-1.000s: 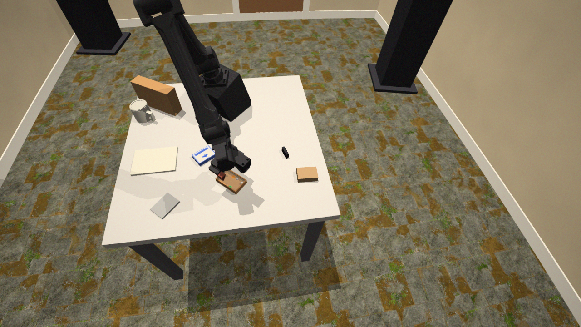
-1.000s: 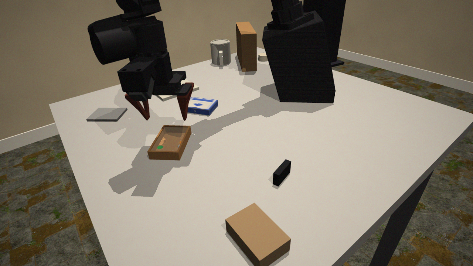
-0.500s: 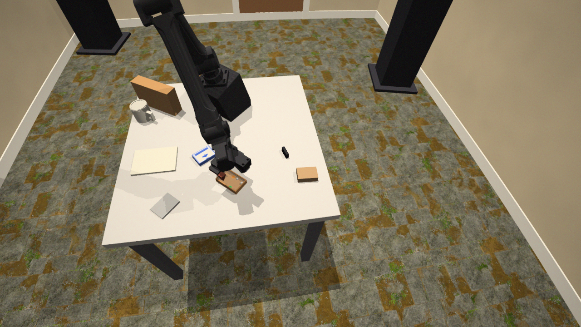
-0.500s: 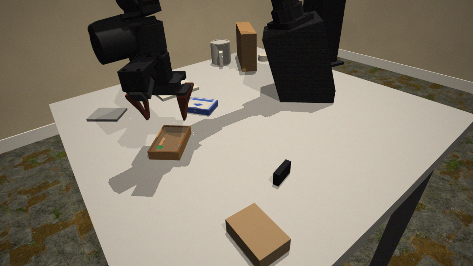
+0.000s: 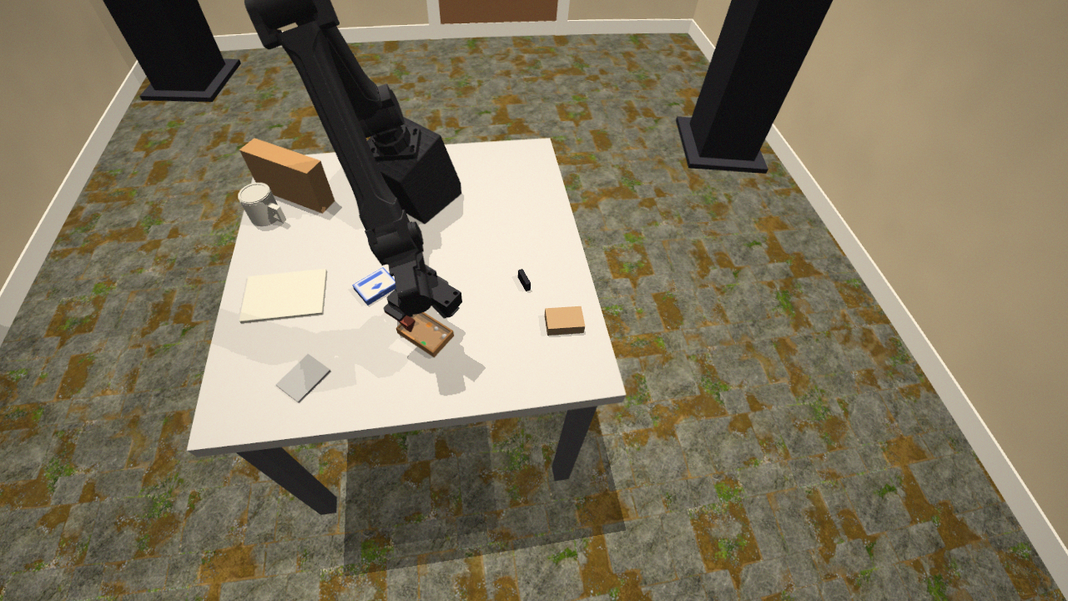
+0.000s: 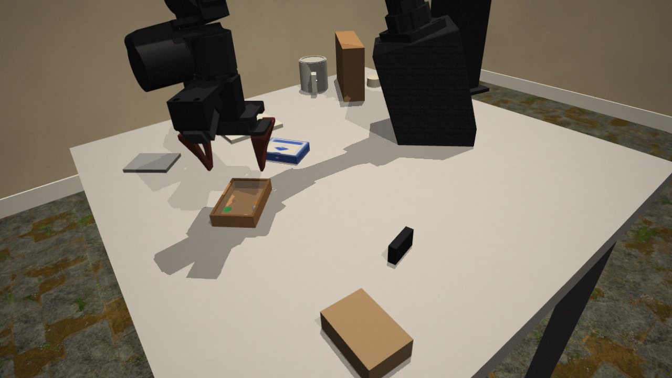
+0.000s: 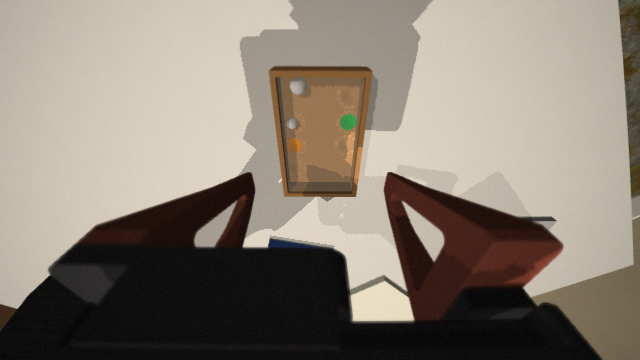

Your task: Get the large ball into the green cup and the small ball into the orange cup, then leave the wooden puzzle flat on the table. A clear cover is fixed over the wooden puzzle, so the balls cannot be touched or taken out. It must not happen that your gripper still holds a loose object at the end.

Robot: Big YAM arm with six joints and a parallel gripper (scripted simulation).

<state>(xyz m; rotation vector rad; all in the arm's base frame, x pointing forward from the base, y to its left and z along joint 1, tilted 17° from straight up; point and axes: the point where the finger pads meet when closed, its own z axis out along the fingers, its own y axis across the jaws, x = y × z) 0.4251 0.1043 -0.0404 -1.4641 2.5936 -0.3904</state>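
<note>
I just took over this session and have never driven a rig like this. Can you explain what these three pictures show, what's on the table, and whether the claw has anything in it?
One black robot arm stands on a white table. The first picture looks down from high above, the second from the table's side, and the third from a camera on the arm's wrist, looking past its two dark red fingers.

The gripper is open, holds nothing, and hangs just above the end of the wooden puzzle nearer the arm's base, a shallow tray lying flat. Inside the tray, the wrist view shows two grey balls, the large ball and the small ball, both outside the green cup and the orange cup.

Also on the table: a mug, an upright brown box, a cream sheet, a blue box, a grey tile, a small black block and a tan box.
</note>
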